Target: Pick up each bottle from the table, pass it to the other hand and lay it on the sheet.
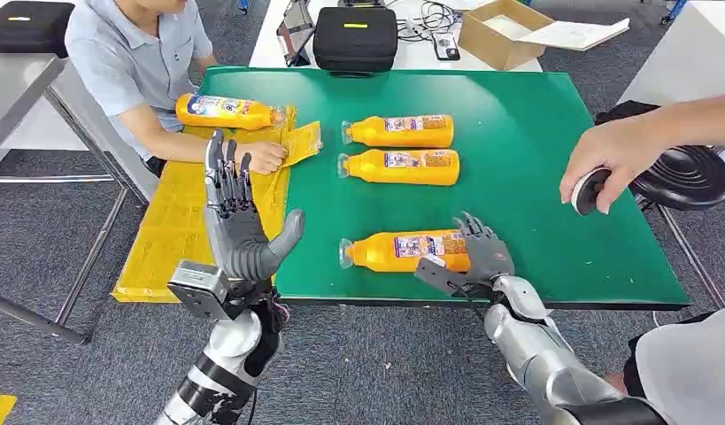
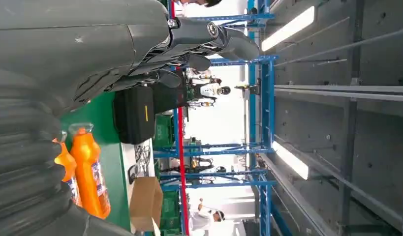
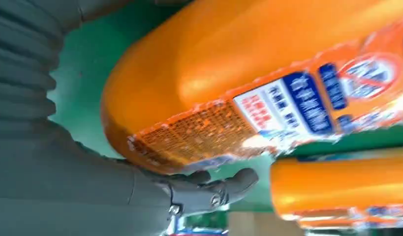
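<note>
- I see the nearest bottle [image 1: 403, 251] lying on its side on the green desk [image 1: 536, 159] at 6 o'clock, my right hand [image 1: 481, 257] open at its base.
- Two more bottles [image 1: 401, 131] lie at the desk's centre.
- One bottle rests on the yellow sheet [image 1: 177, 212] at 10 o'clock.
- My left hand [image 1: 239, 221] hovers spread wide, holding nothing.

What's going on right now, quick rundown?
Right hand open at nearest bottle on green table. Left hand open, raised. Person's hand on yellow sheet.
</note>
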